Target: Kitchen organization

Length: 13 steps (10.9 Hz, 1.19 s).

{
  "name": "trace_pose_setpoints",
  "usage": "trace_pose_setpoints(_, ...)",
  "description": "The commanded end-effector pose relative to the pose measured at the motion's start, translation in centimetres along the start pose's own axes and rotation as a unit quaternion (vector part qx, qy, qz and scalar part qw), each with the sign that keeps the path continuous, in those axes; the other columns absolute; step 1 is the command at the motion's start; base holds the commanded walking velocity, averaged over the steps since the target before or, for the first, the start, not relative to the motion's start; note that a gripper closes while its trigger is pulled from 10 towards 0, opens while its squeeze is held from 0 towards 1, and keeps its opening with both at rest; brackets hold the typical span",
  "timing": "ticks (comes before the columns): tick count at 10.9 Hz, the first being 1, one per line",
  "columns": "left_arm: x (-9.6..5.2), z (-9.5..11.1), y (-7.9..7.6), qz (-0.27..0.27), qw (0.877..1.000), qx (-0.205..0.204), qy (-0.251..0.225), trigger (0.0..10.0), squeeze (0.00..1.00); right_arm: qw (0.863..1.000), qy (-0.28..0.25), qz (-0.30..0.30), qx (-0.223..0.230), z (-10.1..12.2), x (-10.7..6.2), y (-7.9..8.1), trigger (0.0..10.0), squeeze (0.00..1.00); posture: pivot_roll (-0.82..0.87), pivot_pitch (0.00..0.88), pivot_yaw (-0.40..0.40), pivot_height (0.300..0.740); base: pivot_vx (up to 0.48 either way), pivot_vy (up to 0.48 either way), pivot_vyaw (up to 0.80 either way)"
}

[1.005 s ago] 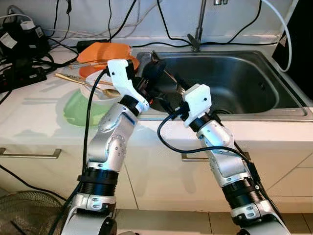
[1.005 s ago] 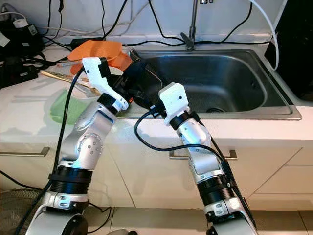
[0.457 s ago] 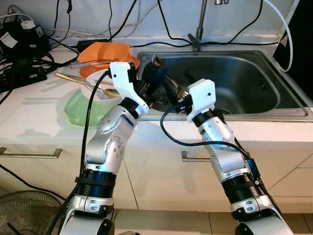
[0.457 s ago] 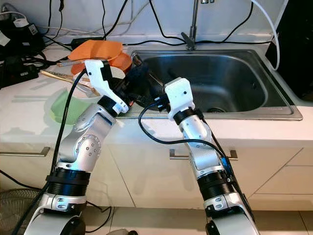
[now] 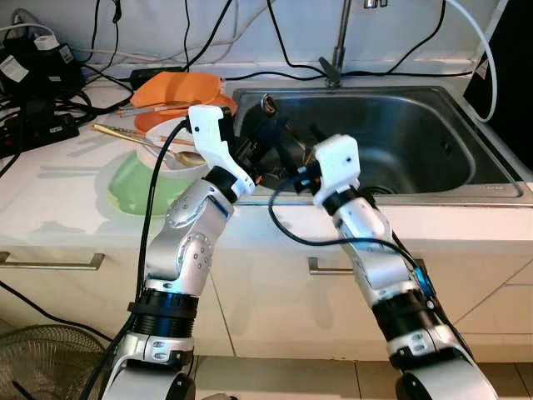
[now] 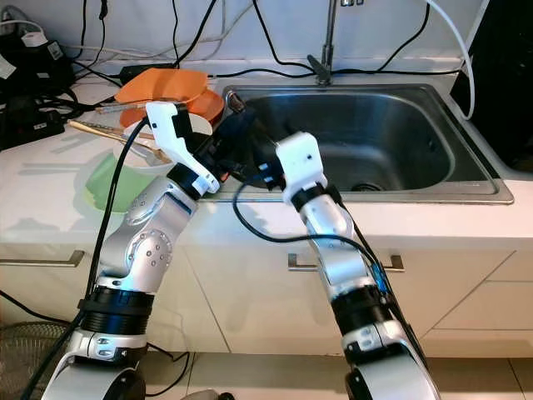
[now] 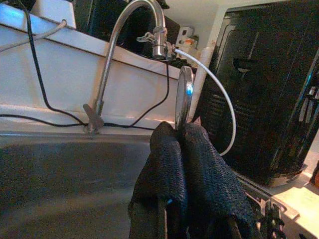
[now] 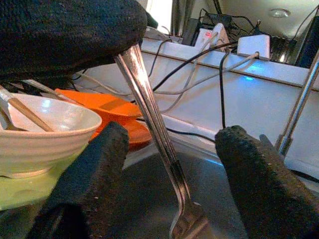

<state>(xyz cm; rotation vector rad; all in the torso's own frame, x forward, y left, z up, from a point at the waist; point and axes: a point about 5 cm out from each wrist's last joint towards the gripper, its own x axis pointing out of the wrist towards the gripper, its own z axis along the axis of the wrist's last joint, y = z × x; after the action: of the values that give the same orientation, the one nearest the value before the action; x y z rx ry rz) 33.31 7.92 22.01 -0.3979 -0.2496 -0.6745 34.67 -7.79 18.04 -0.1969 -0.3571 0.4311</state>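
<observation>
Left end effector (image 7: 182, 164) grips the fork (image 8: 154, 124); right end effector (image 8: 174, 164) straddles it.

bowl (image 5: 162, 154) on counter (image 5: 58, 179) l of sink (image 5: 416, 137), faucet (image 5: 340, 42) behind

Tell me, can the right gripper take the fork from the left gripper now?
Probably yes. The right gripper is open, its fingers on either side of the fork shaft, which the left gripper holds over the sink. Nothing lies between.
</observation>
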Motion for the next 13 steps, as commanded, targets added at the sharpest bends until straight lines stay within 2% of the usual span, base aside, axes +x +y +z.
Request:
trace_pose_setpoints(1, 0.0, 0.29, -0.34, -0.012, 1.0, 0.003, -0.002, 10.0, 0.0, 1.0, -0.002, 0.0, -0.002, 0.19, 0.44, 0.12, 1.9, 0.0, 0.1, 0.0, 0.069, 0.74, 0.0, 0.0, 0.0)
trace_pose_setpoints(2, -0.05, 0.23, -0.34, -0.011, 1.0, 0.002, -0.001, 10.0, 0.0, 1.0, -0.003, 0.0, -0.002, 0.2, 0.48, 0.16, 0.0, 0.0, 0.1, 0.0, 0.069, 0.74, 0.0, 0.0, 0.0)
trace_pose_setpoints(13, 0.0, -0.17, -0.41, -0.015, 1.0, 0.009, 0.004, 10.0, 0.0, 1.0, -0.009, 0.001, -0.003, 0.19, 0.47, -0.37, 0.0, 0.0, 0.09, 0.0, 0.063, 0.74, 0.0, 0.0, 0.0)
